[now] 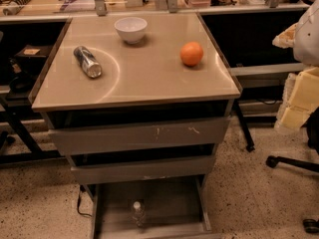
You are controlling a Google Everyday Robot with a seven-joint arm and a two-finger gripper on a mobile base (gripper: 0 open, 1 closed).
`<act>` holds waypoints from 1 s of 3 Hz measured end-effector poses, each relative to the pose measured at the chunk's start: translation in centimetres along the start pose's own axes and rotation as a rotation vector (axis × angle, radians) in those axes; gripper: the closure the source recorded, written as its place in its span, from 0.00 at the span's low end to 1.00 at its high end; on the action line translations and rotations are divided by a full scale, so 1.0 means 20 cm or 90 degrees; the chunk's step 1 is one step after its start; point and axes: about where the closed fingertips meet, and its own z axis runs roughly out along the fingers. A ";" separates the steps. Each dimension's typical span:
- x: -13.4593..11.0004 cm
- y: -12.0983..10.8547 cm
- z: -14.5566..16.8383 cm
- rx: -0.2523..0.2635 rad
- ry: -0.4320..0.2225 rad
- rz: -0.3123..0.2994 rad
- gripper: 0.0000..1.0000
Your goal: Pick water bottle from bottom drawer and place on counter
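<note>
Speckled terrazzo floor [259, 198], grey drawer cabinet in the middle, cluttered bench [149, 4] with metal posts running along the back.

Left to right:
- Black cable [79, 203] hangs down by the cabinet's lower left corner.
- Silver can [87, 61] lies on its side on the left part of the counter [144, 83].
- White bowl [130, 29] stands upright near the counter's back edge, roughly centre, well apart from the can.
- Below the top: two shallow drawers, upper [139, 136] and middle [142, 169], each pulled out a bit, with scratched fronts.
- Bottom drawer [169, 198] is pulled out furthest, flat floor showing.
- Water bottle [138, 213] is in that bottom drawer, left of centre near the front, white cap toward the back. Can't tell whether it's standing or lying.
- Orange [192, 54] sits on the right half of the counter, apart from the bowl.
- Pale white and yellowish shapes [299, 98] at the right edge, my right gripper among them.
- Black chair base [294, 162] is on the floor, lower right.

Gripper: the right one is in shot at the right edge, claw open. Nothing is touching the bottle.
</note>
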 end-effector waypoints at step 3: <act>0.12 0.25 0.58 -0.091 -0.079 0.114 0.00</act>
